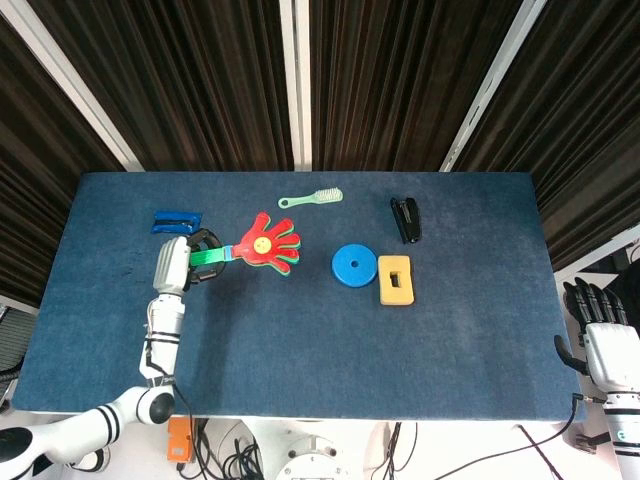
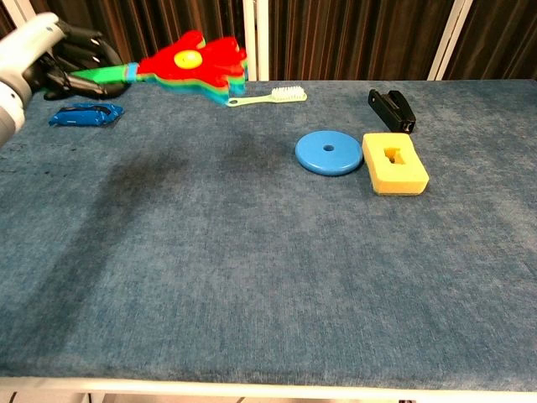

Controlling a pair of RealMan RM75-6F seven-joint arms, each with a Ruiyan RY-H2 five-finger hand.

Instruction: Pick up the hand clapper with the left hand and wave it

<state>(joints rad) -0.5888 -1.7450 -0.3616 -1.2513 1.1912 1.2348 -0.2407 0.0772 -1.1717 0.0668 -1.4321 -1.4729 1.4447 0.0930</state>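
The hand clapper [image 1: 262, 242] [image 2: 195, 65] is a stack of red, yellow and green plastic palms on a green handle. My left hand [image 1: 180, 262] [image 2: 60, 59] grips that handle and holds the clapper well above the table, palms pointing right and slightly up. In the chest view it hangs in front of the curtain at the upper left. My right hand [image 1: 598, 325] shows at the right edge of the head view, off the table and holding nothing, fingers pointing up.
On the blue table [image 1: 300, 350] lie a blue packet [image 1: 176, 221] [image 2: 84, 114], a pale green brush [image 1: 311, 198] [image 2: 267, 96], a blue disc [image 1: 352, 265] [image 2: 328, 153], a yellow block with a slot [image 1: 395, 279] [image 2: 394, 164] and a black stapler [image 1: 405, 219] [image 2: 392, 109].
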